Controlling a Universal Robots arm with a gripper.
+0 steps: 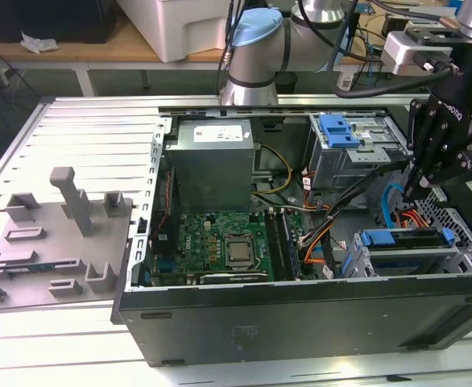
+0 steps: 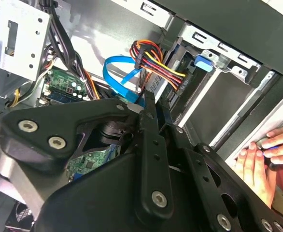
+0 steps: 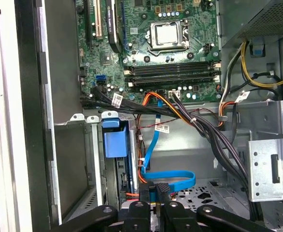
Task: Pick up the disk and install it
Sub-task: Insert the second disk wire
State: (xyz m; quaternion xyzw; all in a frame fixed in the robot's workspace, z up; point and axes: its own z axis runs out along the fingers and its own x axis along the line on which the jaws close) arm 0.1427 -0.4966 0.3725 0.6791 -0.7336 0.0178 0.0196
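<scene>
Your pincer (image 3: pixel 153 193), fingers nearly together, hides the disk (image 3: pixel 123 176) in its bay beneath the blue ribbon cable (image 3: pixel 168 176).

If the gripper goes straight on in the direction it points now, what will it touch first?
Probably the case floor, which lies just beyond the gripper in the first wrist view, below the blue flat cable it holds. Depth is unclear, so the power wires by the drive bay may come first.

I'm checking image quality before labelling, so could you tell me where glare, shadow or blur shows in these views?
Exterior view: even light, the gripper a dark shape over the case, the case front in shadow. Second wrist view: the gripper's linkage looms close and soft, bright glare on the case floor. First wrist view: the motherboard evenly lit and crisp.
</scene>
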